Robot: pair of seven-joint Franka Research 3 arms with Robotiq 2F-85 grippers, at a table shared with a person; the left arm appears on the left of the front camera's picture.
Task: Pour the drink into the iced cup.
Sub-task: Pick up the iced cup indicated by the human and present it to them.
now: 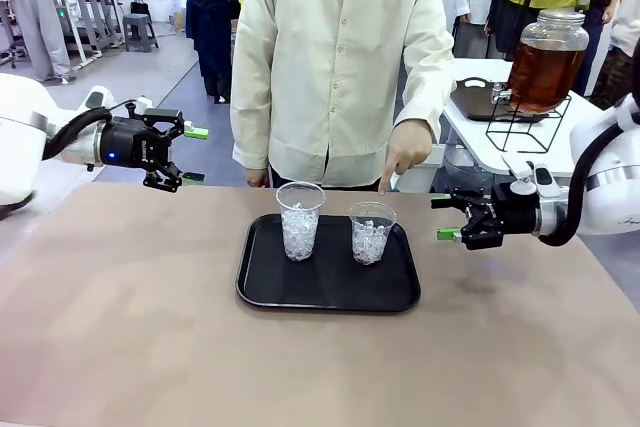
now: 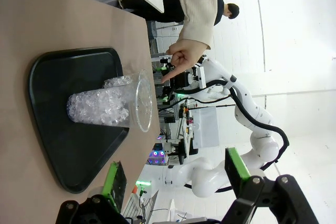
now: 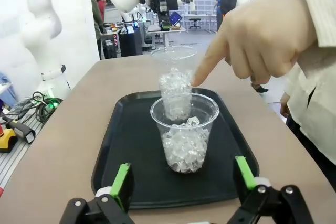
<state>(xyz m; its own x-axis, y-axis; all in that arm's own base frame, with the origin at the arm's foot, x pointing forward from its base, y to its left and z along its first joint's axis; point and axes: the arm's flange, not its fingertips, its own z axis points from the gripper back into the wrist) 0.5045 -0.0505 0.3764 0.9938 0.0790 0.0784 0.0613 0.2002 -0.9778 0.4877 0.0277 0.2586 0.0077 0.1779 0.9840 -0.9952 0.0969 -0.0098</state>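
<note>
**Front view**
- Cups: two, clear plastic, both holding ice. The left cup [image 1: 300, 221] and right cup [image 1: 371, 232] stand upright side by side on one black tray [image 1: 260, 297].
- Hand: one hand [image 1: 407, 147], with its index finger pointing down at the right cup's far rim.
- Drink: the amber-brown drink [image 1: 543, 75] is in one glass dispenser jar [image 1: 560, 22] with a metal lid. The jar sits on a wire stand [image 1: 530, 125] on a side table at the far right, well apart from the cups.
- Left gripper [image 1: 195, 155]: jaws spread and empty, above the table [image 1: 120, 337], left of the tray.
- Right gripper [image 1: 444, 217]: jaws spread and empty, just right of the tray.

**Left wrist view**
- Cups: two, with the left cup [image 2: 100, 109] nearer and partly covering the right cup [image 2: 118, 81].
- Left gripper [image 2: 175, 174]: green pads wide apart, with nothing between them.

**Right wrist view**
- Cups: two in line, with the right cup [image 3: 185, 129] nearer and the left cup [image 3: 175, 85] behind it.
- Hand: its fingertip [image 3: 199, 80] is beside the left cup.
- Right gripper [image 3: 182, 177]: pads spread and empty.
</note>
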